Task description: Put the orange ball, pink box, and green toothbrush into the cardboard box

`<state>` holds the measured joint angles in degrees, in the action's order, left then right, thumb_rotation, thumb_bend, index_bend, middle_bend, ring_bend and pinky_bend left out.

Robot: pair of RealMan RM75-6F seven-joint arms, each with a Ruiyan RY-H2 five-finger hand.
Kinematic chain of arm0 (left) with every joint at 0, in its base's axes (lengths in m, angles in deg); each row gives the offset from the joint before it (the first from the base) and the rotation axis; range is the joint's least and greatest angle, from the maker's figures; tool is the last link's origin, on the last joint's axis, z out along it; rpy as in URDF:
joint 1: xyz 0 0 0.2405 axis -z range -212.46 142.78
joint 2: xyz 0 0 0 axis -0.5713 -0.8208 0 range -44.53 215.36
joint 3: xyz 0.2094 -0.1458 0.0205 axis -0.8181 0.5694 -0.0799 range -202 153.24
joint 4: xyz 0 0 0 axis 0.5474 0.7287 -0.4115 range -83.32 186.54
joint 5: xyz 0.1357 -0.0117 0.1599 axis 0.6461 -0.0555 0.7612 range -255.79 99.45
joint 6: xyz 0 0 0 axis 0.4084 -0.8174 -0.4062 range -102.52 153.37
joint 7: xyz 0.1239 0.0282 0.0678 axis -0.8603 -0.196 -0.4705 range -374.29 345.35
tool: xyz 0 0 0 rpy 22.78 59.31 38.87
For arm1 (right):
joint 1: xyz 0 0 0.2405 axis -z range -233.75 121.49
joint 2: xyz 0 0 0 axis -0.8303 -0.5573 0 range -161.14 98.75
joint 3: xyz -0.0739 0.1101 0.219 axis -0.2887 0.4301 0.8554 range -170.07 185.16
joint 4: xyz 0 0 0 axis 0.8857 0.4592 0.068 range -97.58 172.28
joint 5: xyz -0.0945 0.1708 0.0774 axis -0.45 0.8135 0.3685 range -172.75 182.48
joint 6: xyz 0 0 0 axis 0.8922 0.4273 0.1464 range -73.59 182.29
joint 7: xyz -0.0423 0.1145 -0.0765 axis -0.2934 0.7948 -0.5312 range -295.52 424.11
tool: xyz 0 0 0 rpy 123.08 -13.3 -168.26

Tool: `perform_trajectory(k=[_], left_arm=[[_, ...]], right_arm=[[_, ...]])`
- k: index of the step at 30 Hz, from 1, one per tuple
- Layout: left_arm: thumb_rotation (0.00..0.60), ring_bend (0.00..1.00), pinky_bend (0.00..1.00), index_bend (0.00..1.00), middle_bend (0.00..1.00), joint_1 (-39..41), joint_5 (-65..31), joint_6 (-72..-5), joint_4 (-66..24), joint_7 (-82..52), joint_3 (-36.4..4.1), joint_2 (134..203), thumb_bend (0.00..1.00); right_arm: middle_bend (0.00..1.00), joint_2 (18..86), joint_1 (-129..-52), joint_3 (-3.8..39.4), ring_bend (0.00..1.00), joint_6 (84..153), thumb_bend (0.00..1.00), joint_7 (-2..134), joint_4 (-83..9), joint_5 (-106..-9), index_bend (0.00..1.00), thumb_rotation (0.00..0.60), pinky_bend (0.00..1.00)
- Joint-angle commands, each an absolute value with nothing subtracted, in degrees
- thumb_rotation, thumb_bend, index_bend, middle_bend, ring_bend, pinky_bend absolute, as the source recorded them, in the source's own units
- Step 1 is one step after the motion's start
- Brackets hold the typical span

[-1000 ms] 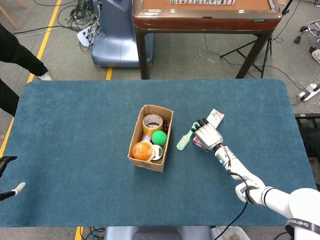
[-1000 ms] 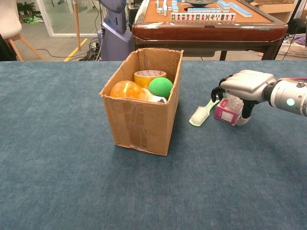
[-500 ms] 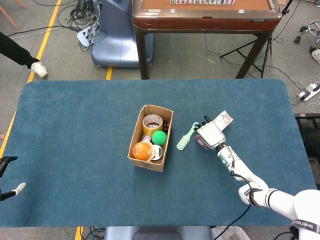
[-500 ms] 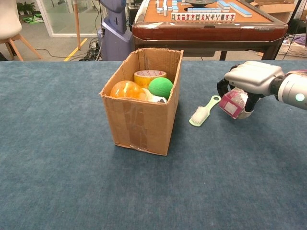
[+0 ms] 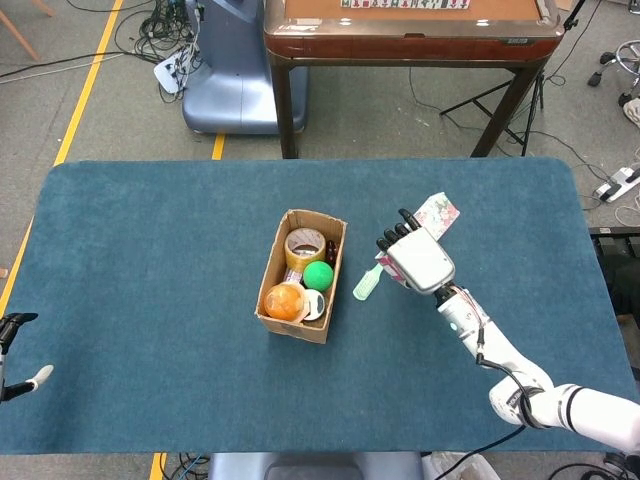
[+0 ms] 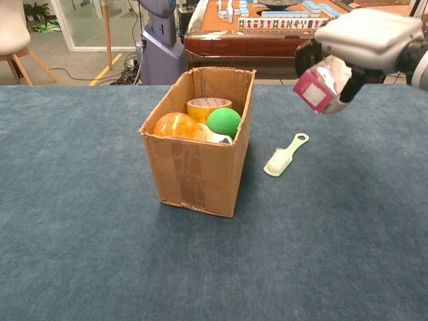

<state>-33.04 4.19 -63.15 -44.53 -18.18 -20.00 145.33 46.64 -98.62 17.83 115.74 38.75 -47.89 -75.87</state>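
On blue table cloth, centre: cardboard box, open-topped, upright, holding orange ball at near left, green ball beside it, roll of tape toward far wall, plus a white item between the balls, too hidden to identify. Just right of box, apart from its wall: green toothbrush, flat on cloth, bristled head nearer the camera in chest view, handle angled away to the right. Above and to the right of toothbrush, clear of the cloth: pink box, tilted, one white-labelled face turned toward chest camera, clasped from above by right hand, fingers curled round its upper sides, palm facing down. Right forearm extending off right edge of chest view; in head view running from lower right corner up toward table centre, hand covering most of the handle end of toothbrush. At far left edge of head view, low: left hand, only partly visible off the table edge, open and empty. Beyond table: brown games table with tiles on top, grey-blue machine base, cables on floor.
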Motion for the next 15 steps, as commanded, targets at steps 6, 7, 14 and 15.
perform_trajectory(k=[6, 7, 14, 15], left_arm=[[0.6, 0.26, 0.42, 0.26, 0.28, -33.17, 4.54, -63.56, -44.55, -17.85, -20.02, 145.3, 0.11], [0.6, 0.26, 0.42, 0.26, 0.28, -33.16, 4.48, -63.52, -44.54, -17.85, -19.99, 145.28, 0.11], [0.6, 0.26, 0.42, 0.26, 0.28, -33.31, 4.67, -63.91, -44.63, -17.19, -19.91, 145.02, 0.11], [0.6, 0.26, 0.42, 0.26, 0.28, -33.38, 4.66, -64.02, -44.64, -17.0, -19.88, 144.93, 0.11]], right_arm=[[0.55, 44.28, -102.29, 21.69, 0.36, 120.25, 0.0, 37.84, -56.12, -84.04, 0.55, 0.6, 0.19], [0.55, 44.72, -102.8, 21.71, 0.36, 120.23, 0.0, 38.11, -56.15, -84.83, 0.55, 0.6, 0.19], [0.55, 49.92, -105.77, 20.77, 0.36, 120.47, 0.0, 42.59, -53.54, -89.29, 0.55, 0.6, 0.19], [0.55, 50.87, -106.11, 20.51, 0.36, 120.51, 0.0, 43.68, -52.74, -89.73, 0.55, 0.6, 0.2]])
